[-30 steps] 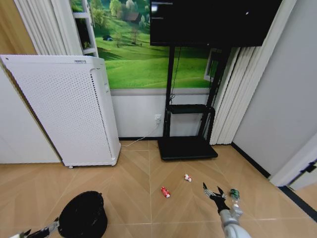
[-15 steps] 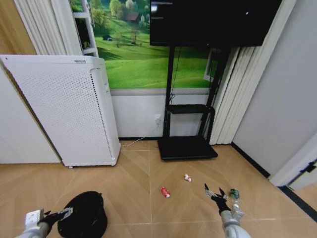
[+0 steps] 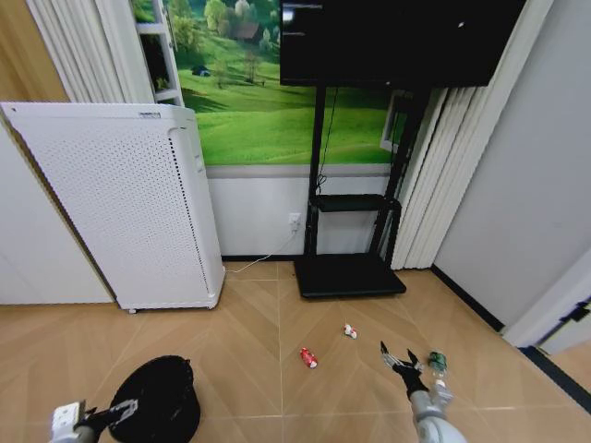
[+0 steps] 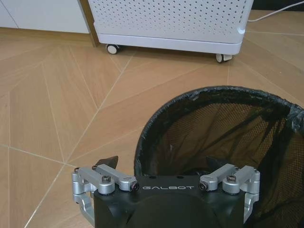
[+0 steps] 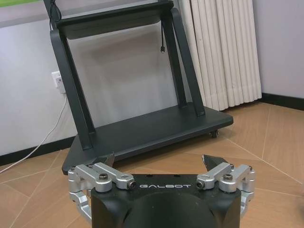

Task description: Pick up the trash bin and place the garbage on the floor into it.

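Low on the floor (image 3: 249, 323): bin (image 3: 157, 399), upright, its rim straddled by the spread fingers of the left gripper (image 3: 123, 407), one inside, one outside. Right gripper (image 3: 399, 358), open, hovers just beside green-labelled bottle (image 3: 437, 361); red can (image 3: 308, 357) and scrap (image 3: 350, 330) lie apart.

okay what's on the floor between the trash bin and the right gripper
In the head view, the red crushed can lies on the floor between the trash bin and the open right gripper.
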### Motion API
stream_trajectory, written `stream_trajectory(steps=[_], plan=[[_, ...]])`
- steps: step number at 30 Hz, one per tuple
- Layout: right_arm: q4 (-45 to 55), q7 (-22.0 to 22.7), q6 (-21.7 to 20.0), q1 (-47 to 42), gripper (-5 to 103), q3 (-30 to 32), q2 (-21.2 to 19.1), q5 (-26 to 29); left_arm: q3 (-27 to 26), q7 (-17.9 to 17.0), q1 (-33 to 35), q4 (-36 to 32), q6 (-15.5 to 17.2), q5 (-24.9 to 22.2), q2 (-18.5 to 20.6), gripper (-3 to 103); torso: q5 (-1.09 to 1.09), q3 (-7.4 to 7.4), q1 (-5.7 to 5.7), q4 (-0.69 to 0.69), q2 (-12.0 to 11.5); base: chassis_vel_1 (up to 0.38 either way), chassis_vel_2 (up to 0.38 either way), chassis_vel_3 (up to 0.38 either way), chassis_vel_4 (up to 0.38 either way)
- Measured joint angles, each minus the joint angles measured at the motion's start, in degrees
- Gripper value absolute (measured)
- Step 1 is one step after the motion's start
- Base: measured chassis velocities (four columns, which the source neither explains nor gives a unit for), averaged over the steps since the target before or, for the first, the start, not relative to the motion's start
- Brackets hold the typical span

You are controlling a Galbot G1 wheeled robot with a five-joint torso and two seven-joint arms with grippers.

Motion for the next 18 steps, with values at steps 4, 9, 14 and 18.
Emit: stream_trajectory(steps=[4, 9, 14, 18], plan=[[-0.1, 0.0, 0.2, 0.0, 100, 0.1, -0.2, 0.2, 1.1, -0.4, 0.3, 0.1, 0.0, 0.5, -0.9, 100, 0.0, 0.0, 0.0, 0.02, 0.0, 0.0, 0.0, 0.0, 0.0], [-0.5, 0.0, 0.8, -0.4, 100, 0.3, -0.4, 0.4, 1.6, -0.6, 1.0, 0.4, -0.1, 0.9, -1.9, 100, 0.0, 0.0, 0.0, 0.01, 0.0, 0.0, 0.0, 0.0, 0.0], [-0.5, 0.0, 1.0, -0.9, 100, 0.1, -0.1, 0.4, 1.7, -0.6, 0.7, 2.2, -0.1, 1.0, -1.7, 100, 0.0, 0.01, 0.0, 0.02, 0.0, 0.0, 0.0, 0.0, 0.0], [-0.5, 0.0, 1.0, -0.9, 100, 0.2, 0.1, 0.2, 1.7, -0.6, 0.5, 2.9, -0.1, 1.0, -1.6, 100, 0.0, 0.01, 0.0, 0.01, 0.0, 0.0, 0.0, 0.0, 0.0]])
